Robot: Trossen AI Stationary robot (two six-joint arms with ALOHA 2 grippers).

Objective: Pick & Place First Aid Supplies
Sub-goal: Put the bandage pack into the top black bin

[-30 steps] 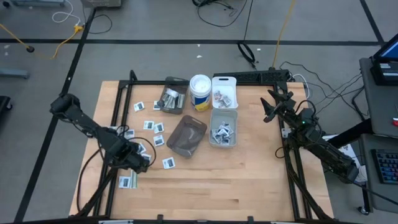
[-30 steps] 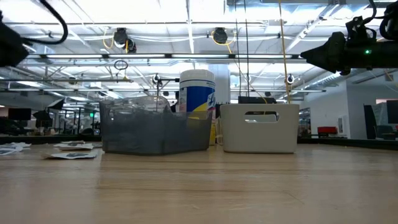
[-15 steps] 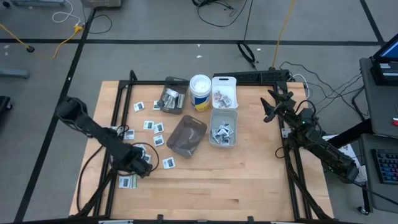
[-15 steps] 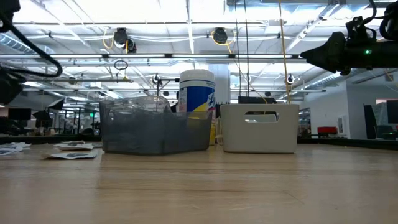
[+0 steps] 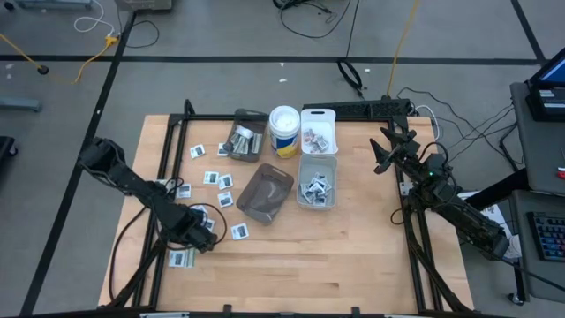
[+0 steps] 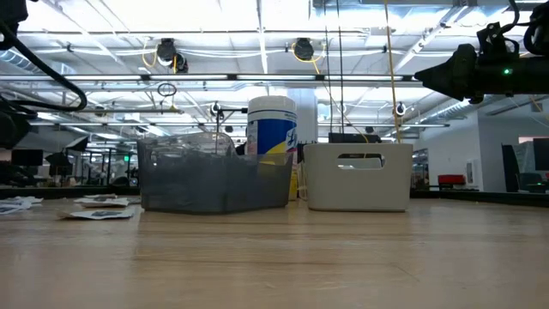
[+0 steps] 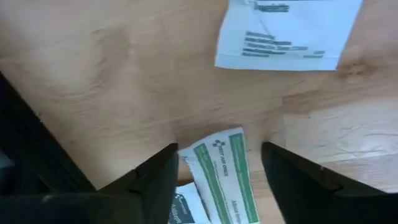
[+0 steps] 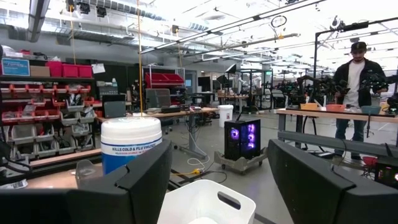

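Fingers of the left gripper (image 7: 214,171) stand apart, low over the bench (image 5: 353,256), with a green-striped strip packet (image 7: 222,177) lying flat on the wood between them; whether they touch it cannot be told. Just beyond that strip lies a white square packet (image 7: 283,34) with dark print, flat and apart from it.

From above, the left gripper (image 5: 201,231) sits near the bench's front-left part, among loose packets: one white square (image 5: 239,231) just beside it, another packet (image 5: 181,258) nearer the front edge, and more squares (image 5: 214,178) scattered toward the bins. Past these stands a smoky bin (image 5: 265,193), set at an angle, and next to it a clear bin (image 5: 318,183) with packets inside. Behind them are another smoky bin (image 5: 244,138) holding items, a white wipes canister (image 5: 283,131) and a white bin (image 5: 319,129) with packets in it.

Well apart, at the bench's right edge, the right gripper (image 5: 384,152) waits raised in the air, its fingers (image 8: 326,186) spread wide and gripping nothing. Far off in the room a person (image 8: 356,93) stands at another table.
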